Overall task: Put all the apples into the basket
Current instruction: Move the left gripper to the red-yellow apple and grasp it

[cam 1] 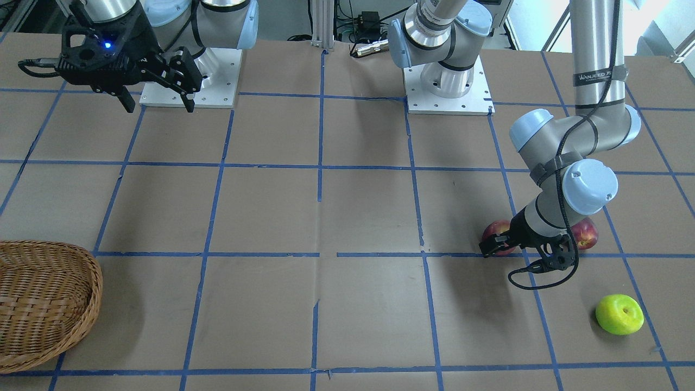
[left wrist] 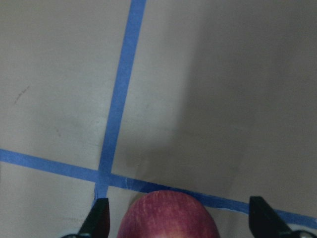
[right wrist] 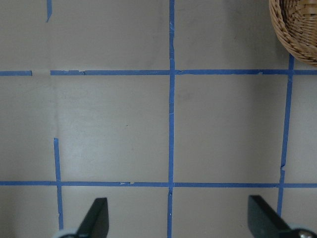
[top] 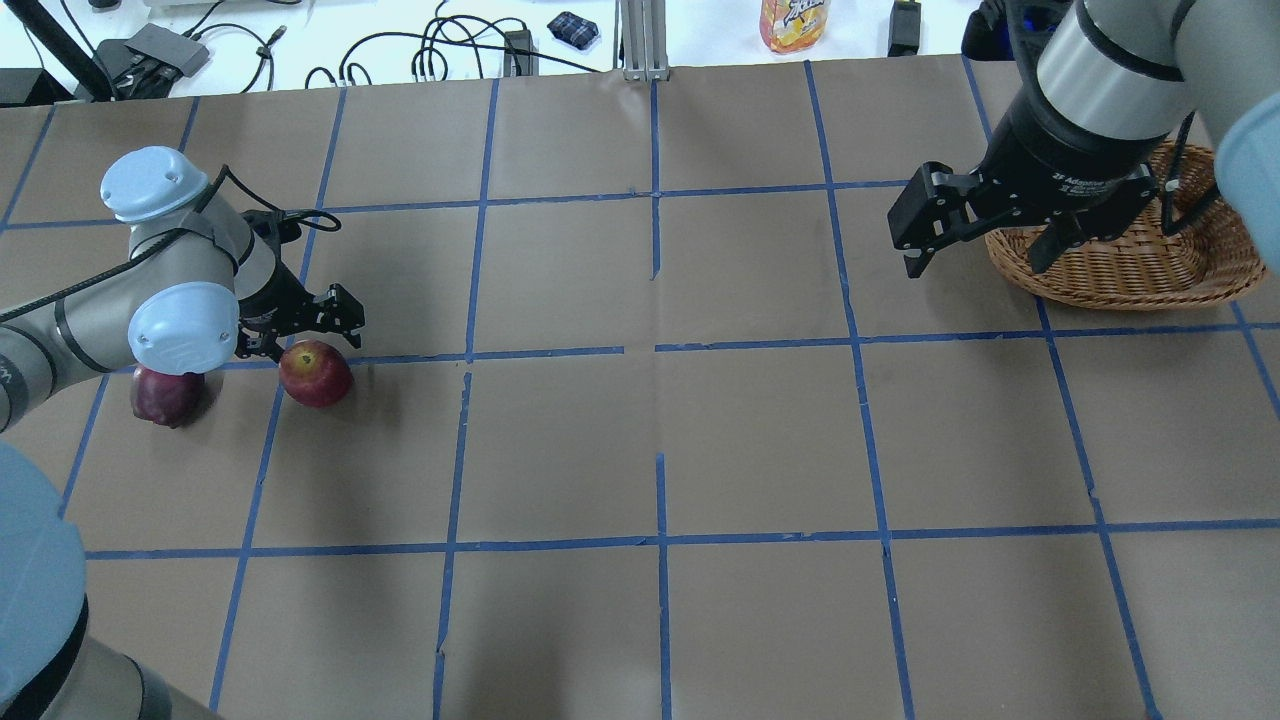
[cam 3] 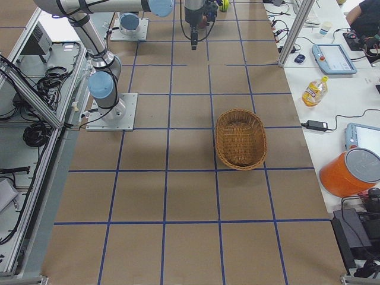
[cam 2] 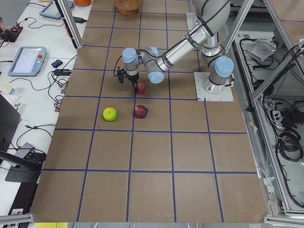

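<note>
The red apple (top: 315,372) lies on the table on the robot's left side. My left gripper (top: 305,335) is open and low over it. In the left wrist view the red apple (left wrist: 168,215) sits between the two spread fingertips (left wrist: 99,218), with gaps on both sides. The maroon apple (top: 165,395) lies beside it, partly under the arm. The green apple (cam 1: 619,314) lies apart, further out, and is hidden in the overhead view. The wicker basket (top: 1130,270) stands at the table's far right and holds no apple. My right gripper (top: 975,262) hangs open and empty, high beside the basket.
Blue tape lines grid the brown table top. The left arm's wrist (cam 1: 589,187) reaches over the maroon apple (cam 1: 585,233). A drink bottle (top: 795,22) and cables lie on the white bench beyond the table's far edge.
</note>
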